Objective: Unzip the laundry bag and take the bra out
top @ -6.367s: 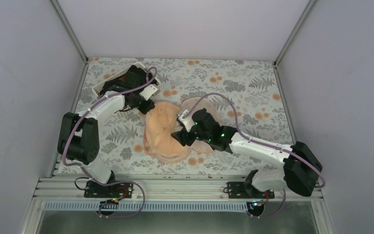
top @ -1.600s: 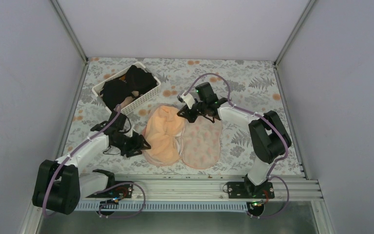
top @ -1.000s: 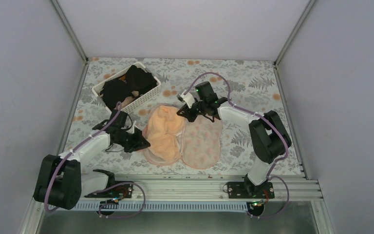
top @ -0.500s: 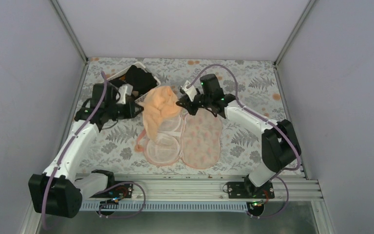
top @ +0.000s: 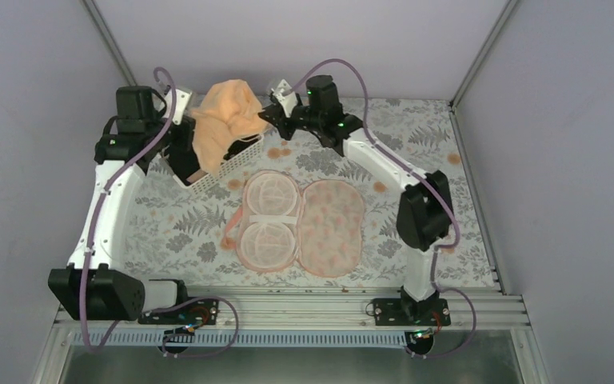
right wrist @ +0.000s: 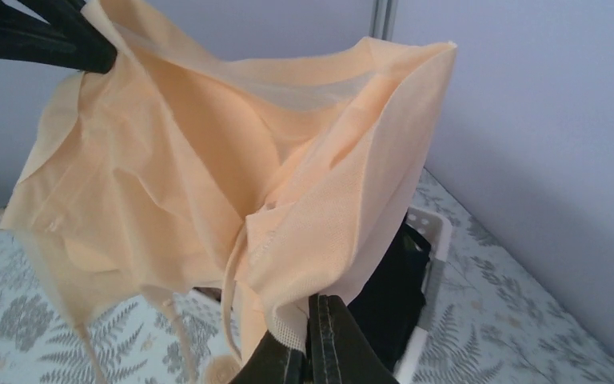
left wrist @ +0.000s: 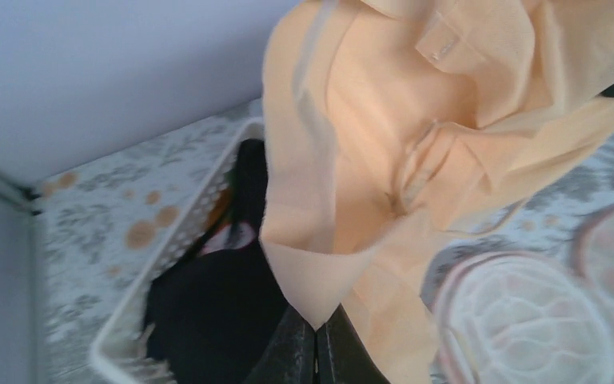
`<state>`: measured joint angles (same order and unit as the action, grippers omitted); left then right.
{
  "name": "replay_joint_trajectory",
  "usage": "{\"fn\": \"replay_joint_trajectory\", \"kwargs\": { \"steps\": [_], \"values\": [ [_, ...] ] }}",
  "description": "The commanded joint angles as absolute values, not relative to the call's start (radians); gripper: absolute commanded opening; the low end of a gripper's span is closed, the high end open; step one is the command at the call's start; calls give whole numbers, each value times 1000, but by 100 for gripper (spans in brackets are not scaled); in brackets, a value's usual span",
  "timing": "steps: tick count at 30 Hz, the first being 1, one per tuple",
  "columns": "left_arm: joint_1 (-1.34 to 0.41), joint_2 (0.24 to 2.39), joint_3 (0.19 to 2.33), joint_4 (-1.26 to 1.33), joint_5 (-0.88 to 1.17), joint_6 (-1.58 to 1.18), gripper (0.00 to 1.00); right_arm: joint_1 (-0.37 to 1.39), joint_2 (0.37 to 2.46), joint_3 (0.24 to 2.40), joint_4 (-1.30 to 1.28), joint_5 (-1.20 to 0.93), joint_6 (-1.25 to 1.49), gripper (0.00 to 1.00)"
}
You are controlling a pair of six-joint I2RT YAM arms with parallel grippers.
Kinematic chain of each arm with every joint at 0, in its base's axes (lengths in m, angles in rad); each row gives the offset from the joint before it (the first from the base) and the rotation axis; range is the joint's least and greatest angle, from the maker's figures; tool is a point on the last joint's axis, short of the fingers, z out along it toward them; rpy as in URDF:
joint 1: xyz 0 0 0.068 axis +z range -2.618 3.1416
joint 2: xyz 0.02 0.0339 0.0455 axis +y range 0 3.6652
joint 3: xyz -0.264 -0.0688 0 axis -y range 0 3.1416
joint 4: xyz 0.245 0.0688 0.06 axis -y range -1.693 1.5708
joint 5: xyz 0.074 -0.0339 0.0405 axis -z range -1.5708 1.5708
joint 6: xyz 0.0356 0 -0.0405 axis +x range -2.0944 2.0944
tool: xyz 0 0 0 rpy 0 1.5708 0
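The peach-orange bra [top: 225, 120] hangs in the air above the white basket [top: 232, 162] at the back left, stretched between both grippers. My left gripper [top: 185, 120] is shut on its left edge; in the left wrist view the fabric [left wrist: 384, 160] runs up from the closed gripper [left wrist: 317, 340]. My right gripper [top: 268, 112] is shut on its right edge, and the cloth [right wrist: 232, 184] drapes from that gripper [right wrist: 308, 328] in the right wrist view. The pink flowered laundry bag [top: 332, 228] lies opened flat in the middle of the table, its white mesh cups [top: 270, 216] bare.
The basket [left wrist: 168, 264] holds black clothes [left wrist: 208, 320] beneath the hanging bra. The table has a fern and flower patterned cloth [top: 416, 144]. Grey walls close in on three sides, and the metal rail [top: 288, 308] with the arm bases runs along the near edge.
Both arms lifted the bra off the open bag and carried it back and left, from table height to above the basket. The bag stays flat with its mesh cups uncovered.
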<state>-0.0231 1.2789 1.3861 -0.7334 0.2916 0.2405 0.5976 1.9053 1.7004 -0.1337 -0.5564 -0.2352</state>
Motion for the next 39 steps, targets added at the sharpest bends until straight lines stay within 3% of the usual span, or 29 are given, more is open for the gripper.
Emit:
{"fn": "replay_joint_trajectory", "kwargs": {
  "steps": [1,6,12,34,36,39],
  "values": [
    [79,1323,1416,-704,248,390,2,630,2042,1825,-71,-551,-100,4],
    [256,1421,1465,-722,359,418,2,647,2206,2021,-104,-530,-7,4],
    [365,1536,1431,-677,424,437,2,650,2305,2040,-35,-489,94,4],
    [376,1804,1371,-515,454,361,2,621,2538,2206,-105,-386,150,4],
    [376,1815,1371,-507,448,362,2,622,2537,2204,-107,-379,148,5],
    [376,1823,1364,-502,446,367,2,622,2532,2204,-111,-378,146,16]
  ]
}}
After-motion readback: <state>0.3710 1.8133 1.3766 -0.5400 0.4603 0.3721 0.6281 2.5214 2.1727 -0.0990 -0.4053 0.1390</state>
